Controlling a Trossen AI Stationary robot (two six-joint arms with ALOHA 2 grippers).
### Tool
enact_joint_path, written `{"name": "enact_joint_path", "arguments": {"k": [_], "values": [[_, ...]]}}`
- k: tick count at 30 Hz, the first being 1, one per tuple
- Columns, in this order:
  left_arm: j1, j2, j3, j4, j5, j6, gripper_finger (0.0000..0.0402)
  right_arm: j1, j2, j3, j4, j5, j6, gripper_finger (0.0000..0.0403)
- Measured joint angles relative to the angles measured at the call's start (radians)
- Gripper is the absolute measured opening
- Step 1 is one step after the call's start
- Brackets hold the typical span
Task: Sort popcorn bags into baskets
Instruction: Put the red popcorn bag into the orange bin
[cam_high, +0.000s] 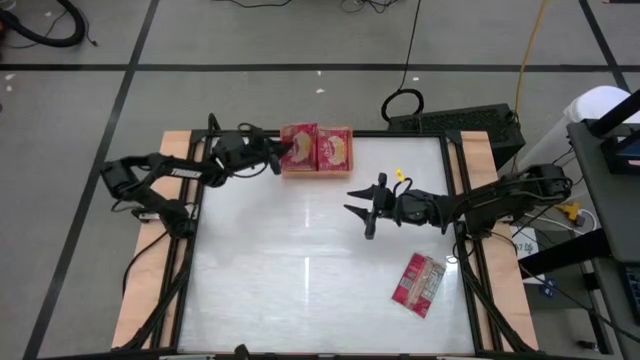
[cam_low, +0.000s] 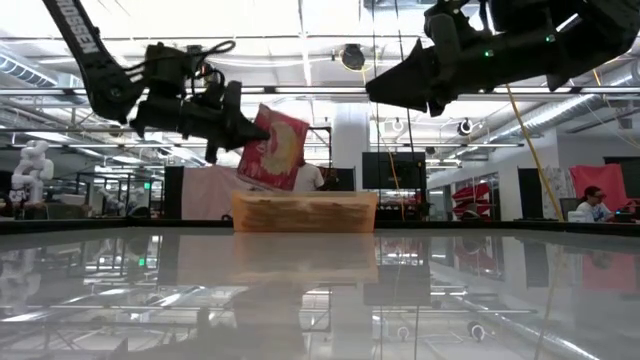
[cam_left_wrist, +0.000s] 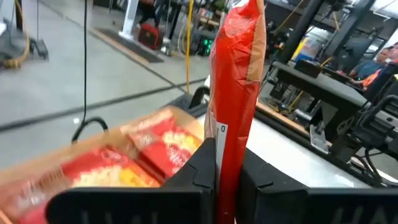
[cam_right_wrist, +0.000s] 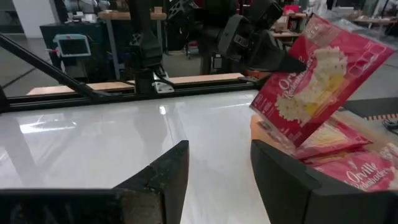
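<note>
Packet (cam_high: 418, 283) lying flat on the white table (cam_high: 300, 250), nearest and well apart from the orange basket (cam_high: 318, 168). Beyond it the right gripper (cam_high: 358, 207) hovers with fingers spread, empty. Farthest, the left gripper (cam_high: 283, 155) pinches a tilted popcorn bag (cam_low: 272, 146) just above the basket, where more bags (cam_high: 334, 148) lie.

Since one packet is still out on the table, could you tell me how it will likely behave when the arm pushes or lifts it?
The lone popcorn bag lies flat, so it probably slides on the glossy table rather than rolling. The bag in the left pincer holds its shape when pinched by one edge, suggesting fairly stiff and light.
</note>
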Motion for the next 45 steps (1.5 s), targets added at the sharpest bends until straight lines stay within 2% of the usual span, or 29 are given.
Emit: {"name": "enact_joint_path", "arguments": {"k": [6,12,25,28,37,40,45], "values": [[0.021,0.066,0.0,0.079,0.0,-0.093,0.0015,0.002,0.001,0.0,-0.003,0.0,0.012,0.0164],[0.046,0.079,0.0,0.064,0.0,-0.105,0.0067,0.003,0.001,0.0,-0.01,0.0,0.014,0.0164],[0.051,0.079,0.001,0.008,-0.075,0.01,0.0086,0.003,0.001,0.0,-0.011,-0.001,0.008,0.0164],[0.051,0.079,0.001,0.003,-0.109,0.025,0.0107,0.002,0.001,0.0,-0.011,0.0,-0.012,0.0164],[0.049,0.079,0.001,-0.02,-0.212,0.021,0.0212,-0.002,0.001,0.0,-0.011,0.0,-0.013,0.0164],[0.061,0.079,0.001,-0.015,-0.241,0.034,0.0228,-0.002,-0.003,0.0,-0.012,0.0,-0.004,0.0164],[0.094,0.077,0.001,-0.012,-0.246,0.035,0.0232,0.003,-0.021,0.001,-0.034,-0.001,0.042,0.0164]]}}
